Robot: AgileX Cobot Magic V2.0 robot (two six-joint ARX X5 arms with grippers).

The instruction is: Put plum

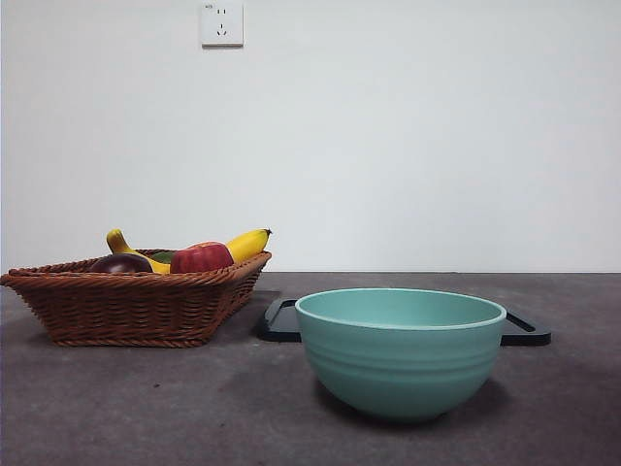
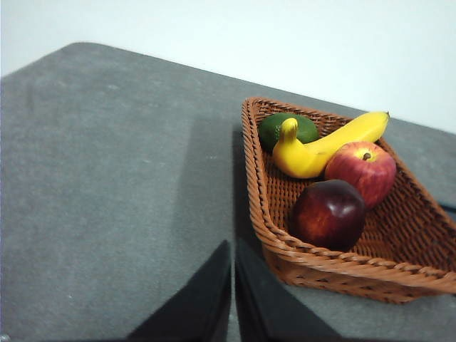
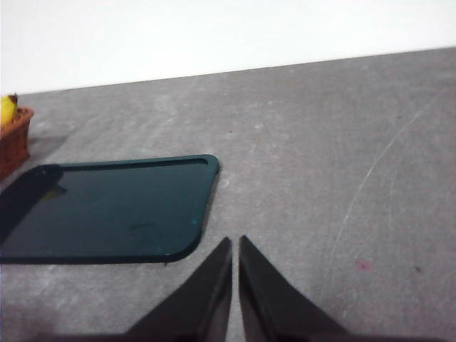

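Note:
The plum (image 2: pixel 328 214) is dark maroon and glossy and lies in a wicker basket (image 2: pixel 285 249) at the corner nearest the left arm. In the front view the plum (image 1: pixel 120 263) peeks over the basket (image 1: pixel 136 306) rim at the left. My left gripper (image 2: pixel 233 285) is shut and empty, hovering over bare table just outside the basket's near corner. My right gripper (image 3: pixel 235 281) is shut and empty too, above the table beside a dark tray (image 3: pixel 107 210). Neither arm shows in the front view.
The basket also holds a red apple (image 2: pixel 362 169), a banana (image 2: pixel 324 146) and a green fruit (image 2: pixel 274 128). A teal bowl (image 1: pixel 400 349) stands at the front centre-right, with the dark tray (image 1: pixel 281 320) flat behind it.

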